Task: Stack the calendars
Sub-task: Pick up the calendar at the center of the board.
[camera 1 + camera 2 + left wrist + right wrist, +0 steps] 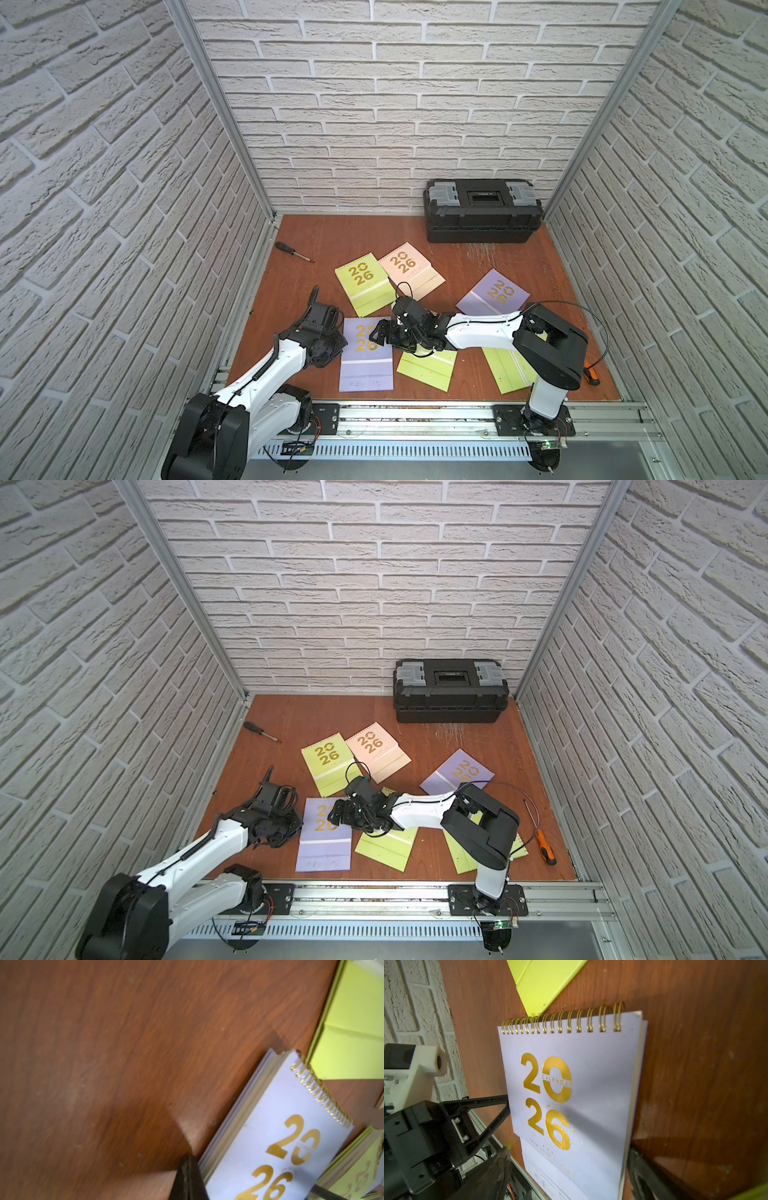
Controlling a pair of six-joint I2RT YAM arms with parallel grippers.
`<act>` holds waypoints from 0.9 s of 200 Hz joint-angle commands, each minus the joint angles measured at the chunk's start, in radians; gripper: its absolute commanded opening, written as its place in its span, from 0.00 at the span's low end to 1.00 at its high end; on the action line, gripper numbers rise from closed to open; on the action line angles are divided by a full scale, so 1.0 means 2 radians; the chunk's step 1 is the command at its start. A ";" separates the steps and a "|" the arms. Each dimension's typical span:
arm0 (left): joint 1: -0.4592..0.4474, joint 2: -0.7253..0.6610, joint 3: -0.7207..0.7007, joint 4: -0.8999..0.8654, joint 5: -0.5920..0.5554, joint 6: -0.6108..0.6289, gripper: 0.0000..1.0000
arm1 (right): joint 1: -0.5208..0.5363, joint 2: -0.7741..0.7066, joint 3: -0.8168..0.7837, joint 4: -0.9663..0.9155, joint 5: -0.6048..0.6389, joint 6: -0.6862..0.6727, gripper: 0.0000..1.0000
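Table (478,266) carries ref. item: lavender calendar (365,361), flat. Five other calendars (361,278) scattered beyond/beside it, unstacked. R gripper (379,334) over it, jaws wide, straddling its width. L gripper (188,1167) closed, empty, just beside its edge. Risk: squeeze bows covers; cal. pops free.

Calendars (365,286) lie scattered mid-surface (353,232), toolbox (482,212) behind them at the right, screwdriver (293,252) back-left.

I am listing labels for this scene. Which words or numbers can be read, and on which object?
"2026": near lavender calendar, far lavender calendar, back lime green calendar, peach calendar.
"CALENDAR": across the zero, near lavender calendar.
Small gold lines under it: too blurred.
Label on the toolbox: too small.
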State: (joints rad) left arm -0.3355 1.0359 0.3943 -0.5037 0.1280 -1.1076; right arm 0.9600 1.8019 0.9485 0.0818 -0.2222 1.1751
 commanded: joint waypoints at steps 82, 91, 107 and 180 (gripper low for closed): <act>0.033 -0.010 -0.028 -0.055 0.023 0.033 0.00 | 0.016 -0.030 -0.009 0.124 -0.045 0.002 0.60; 0.034 -0.011 -0.028 -0.054 0.025 0.034 0.00 | 0.016 -0.031 -0.009 0.124 -0.045 0.002 0.57; 0.035 -0.009 -0.026 -0.055 0.025 0.035 0.00 | 0.016 -0.032 -0.008 0.124 -0.046 0.001 0.53; 0.037 -0.009 -0.025 -0.059 0.023 0.035 0.00 | 0.017 -0.041 -0.015 0.146 -0.052 -0.002 0.34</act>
State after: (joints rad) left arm -0.2562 0.9977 0.3832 -0.5400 0.1291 -1.0473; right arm 0.9730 1.7752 0.9226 0.2146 -0.2687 1.1709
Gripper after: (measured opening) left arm 0.045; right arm 0.361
